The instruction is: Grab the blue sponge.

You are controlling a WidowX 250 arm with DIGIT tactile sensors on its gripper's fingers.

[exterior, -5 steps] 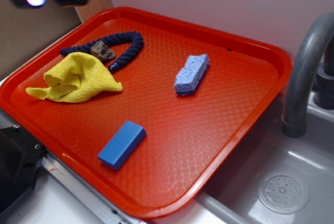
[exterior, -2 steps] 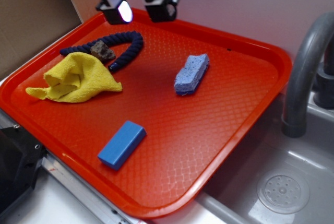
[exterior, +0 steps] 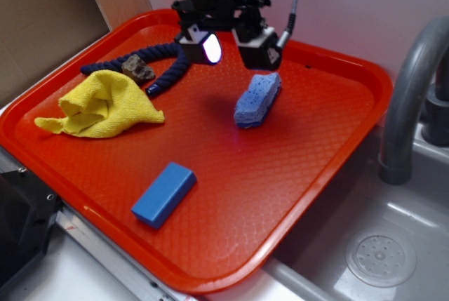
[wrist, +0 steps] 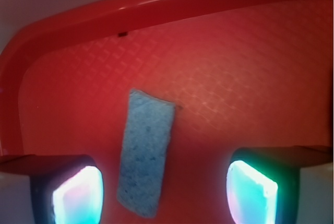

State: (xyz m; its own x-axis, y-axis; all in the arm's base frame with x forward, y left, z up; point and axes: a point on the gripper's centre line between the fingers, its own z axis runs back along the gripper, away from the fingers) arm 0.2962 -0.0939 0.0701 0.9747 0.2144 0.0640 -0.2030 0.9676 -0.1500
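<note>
The blue sponge (exterior: 257, 99) lies flat on the red tray (exterior: 337, 146), right of the tray's middle; it is pale, porous and oblong. In the wrist view the blue sponge (wrist: 145, 157) runs lengthwise between the two glowing pads, nearer the left one. My gripper (exterior: 233, 46) hovers open above the tray, just up and left of the sponge, its right finger (exterior: 257, 52) over the sponge's far end. Nothing is between the fingers. The gripper (wrist: 164, 192) stands well above the sponge, not touching it.
A bright blue block (exterior: 164, 194) lies near the tray's front. A crumpled yellow cloth (exterior: 102, 104), a dark blue rope (exterior: 168, 62) and a small brown stone (exterior: 138, 68) sit at the left. A grey faucet (exterior: 407, 104) and sink (exterior: 379, 255) are to the right.
The gripper has travelled from the tray's far left corner rightwards and down, arriving over the sponge. The objects on the tray have not moved.
</note>
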